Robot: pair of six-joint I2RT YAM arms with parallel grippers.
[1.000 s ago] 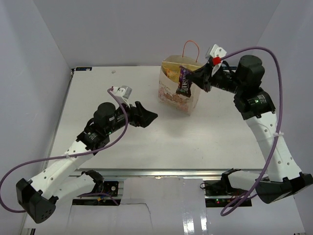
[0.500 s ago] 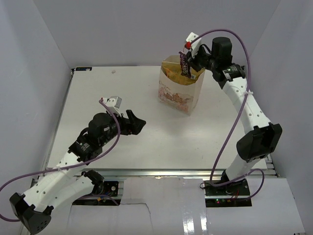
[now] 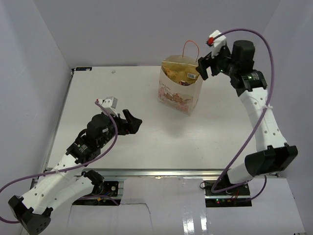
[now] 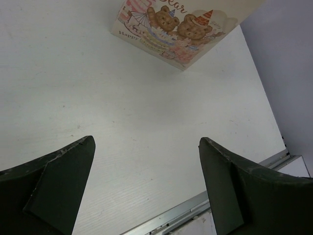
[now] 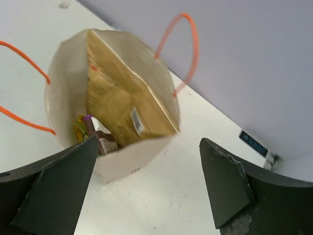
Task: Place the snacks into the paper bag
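With the purple packet (image 5: 100,138) inside the paper bag (image 3: 178,95) at the far middle, beside the chip bag (image 5: 122,98), the right gripper (image 3: 202,69), fingers spread and empty, should lift clear of the orange handles (image 5: 190,44); the left gripper (image 3: 132,120) hangs likewise spread, empty.

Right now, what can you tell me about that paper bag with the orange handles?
The paper bag is cream-coloured paper, standing upright and open at the far side of the white table. Two thin orange cord handles arch above its rim. Its front carries a pinkish print of two teddy bears. Inside, a large golden chip bag stands on end, with a purple packet beside it.
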